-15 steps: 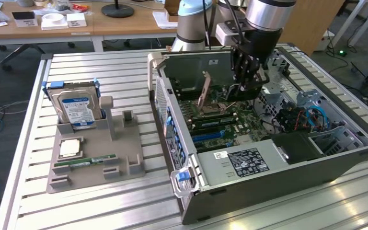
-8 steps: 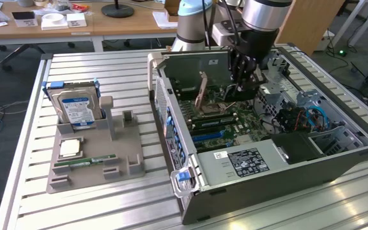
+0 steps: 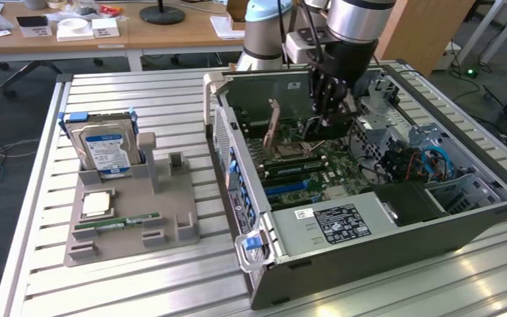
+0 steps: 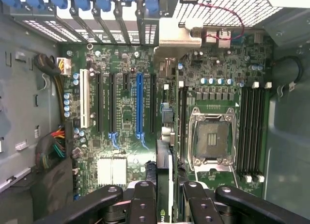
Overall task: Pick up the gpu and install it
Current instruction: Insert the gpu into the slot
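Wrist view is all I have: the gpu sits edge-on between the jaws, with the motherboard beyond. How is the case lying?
Observer: The case lies on its side on the slatted table, open face up.
Operator: How deep are the jaws?
Observer: They are below the case's rim, with the gpu.
Operator: Anything beside the case?
Observer: A gray holder on the exterior view's left, with the hard drive upright in it.

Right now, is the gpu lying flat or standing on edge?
On edge: the gpu shows only its thin edge, clamped in the gripper over the motherboard.
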`<action>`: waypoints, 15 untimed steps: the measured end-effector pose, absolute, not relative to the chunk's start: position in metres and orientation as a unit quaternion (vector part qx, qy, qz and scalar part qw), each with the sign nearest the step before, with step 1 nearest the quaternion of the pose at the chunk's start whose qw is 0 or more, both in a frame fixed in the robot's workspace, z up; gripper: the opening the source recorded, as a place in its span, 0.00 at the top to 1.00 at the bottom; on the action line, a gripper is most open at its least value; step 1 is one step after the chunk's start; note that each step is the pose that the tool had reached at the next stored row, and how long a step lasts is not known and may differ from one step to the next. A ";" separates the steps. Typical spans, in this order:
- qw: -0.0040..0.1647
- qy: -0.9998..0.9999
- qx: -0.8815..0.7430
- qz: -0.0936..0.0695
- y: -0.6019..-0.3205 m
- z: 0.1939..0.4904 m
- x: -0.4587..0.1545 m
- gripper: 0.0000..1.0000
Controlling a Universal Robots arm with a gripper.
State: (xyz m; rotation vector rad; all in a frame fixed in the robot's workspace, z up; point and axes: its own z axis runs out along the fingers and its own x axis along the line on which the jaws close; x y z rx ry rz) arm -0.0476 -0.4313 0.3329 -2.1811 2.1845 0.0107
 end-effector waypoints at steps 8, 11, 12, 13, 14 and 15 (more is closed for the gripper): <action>0.027 0.707 -0.706 0.003 -0.430 0.333 -0.056 0.74; 0.027 0.707 -0.706 0.003 -0.430 0.332 -0.057 0.74; 0.028 0.707 -0.706 0.003 -0.430 0.332 -0.058 0.74; 0.028 0.707 -0.706 0.003 -0.430 0.331 -0.059 0.74; 0.028 0.707 -0.706 0.003 -0.430 0.330 -0.060 0.74; 0.028 0.707 -0.706 0.003 -0.430 0.329 -0.060 0.74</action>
